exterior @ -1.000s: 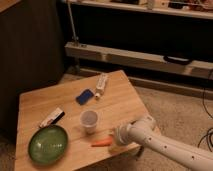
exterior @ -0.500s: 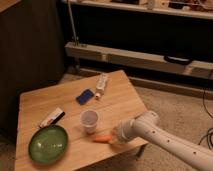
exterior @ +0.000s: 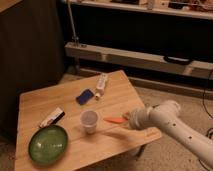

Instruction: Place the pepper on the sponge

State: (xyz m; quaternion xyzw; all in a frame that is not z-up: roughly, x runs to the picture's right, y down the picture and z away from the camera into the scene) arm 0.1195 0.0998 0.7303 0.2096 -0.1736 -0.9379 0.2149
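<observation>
Camera view shows the gripper [exterior: 127,117] well above the right part of the wooden table [exterior: 60,100], at the end of a white arm [exterior: 175,127] that reaches in from the lower right. It looks closed on the right end of the pepper [exterior: 114,120], though the grip itself is hard to make out. The pepper sticks out to the left, roughly level, and it is held well above the tabletop. Just left of the pepper's tip stands a white cup [exterior: 89,120], upright, near it but not touching. The sponge [exterior: 85,96] lies flat farther back and to the left, well apart from the pepper, with nothing on it. A white bottle [exterior: 102,85] lies on its side just right of the sponge, pointing toward the back edge. A white-and-black packet [exterior: 52,117] rests left of the cup, and a green plate [exterior: 48,145] sits at the front left corner. Behind the table runs a long pale rail [exterior: 135,57] against dark shelving.
</observation>
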